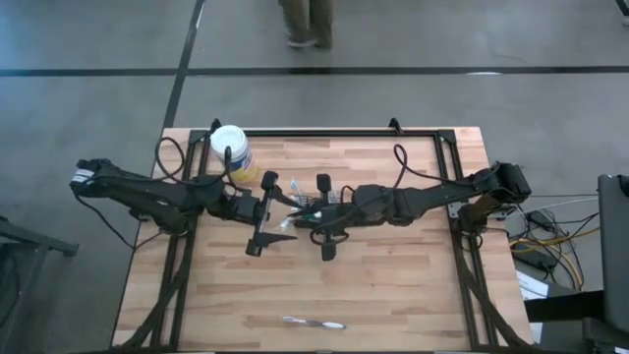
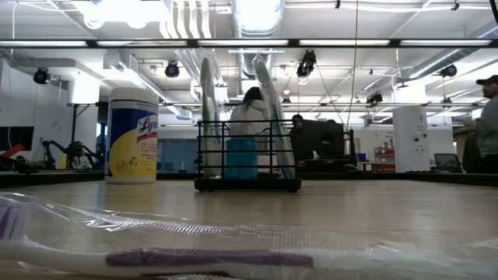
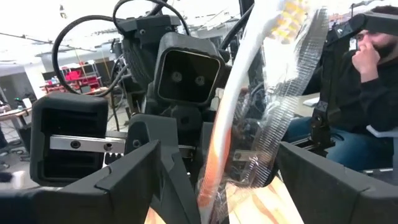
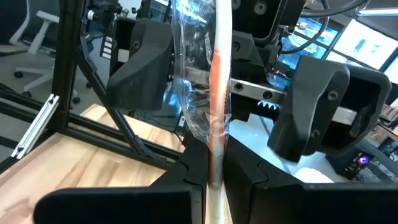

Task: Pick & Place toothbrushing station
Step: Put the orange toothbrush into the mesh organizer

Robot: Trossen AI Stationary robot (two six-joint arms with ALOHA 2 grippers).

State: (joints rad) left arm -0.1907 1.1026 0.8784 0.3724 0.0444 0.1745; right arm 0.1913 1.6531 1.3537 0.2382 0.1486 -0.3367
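The toothbrushing station [image 2: 247, 162] is a black openwork caddy standing mid-table; two wrapped toothbrushes and a teal cup stand in it. In the high view the grippers largely cover it. High above it my right gripper [image 4: 214, 168] is shut on a white toothbrush [image 4: 219, 74] with an orange stripe, still in its clear wrapper. My left gripper [image 3: 236, 186] faces it from the table's left, open, one finger on either side of that brush [image 3: 233, 124] without touching it. In the high view the two grippers [image 1: 285, 211] [image 1: 313, 218] almost meet. My right gripper pinches the wrapped toothbrush's handle at its orange-striped part [image 4: 216, 146] between its two fingers, wrapper and all. The fingers lie level, come from the table's right and cross the brush. The brush stands roughly upright, bristle end [image 3: 291, 14] up, lifted clear.
A white-capped yellow-labelled wipes jar [image 1: 231, 149] stands at the far left. Another wrapped toothbrush [image 1: 314, 323] lies flat near the table's near edge. A black frame [image 1: 324, 132] rims the far side. People stand beyond the table [image 3: 367, 81].
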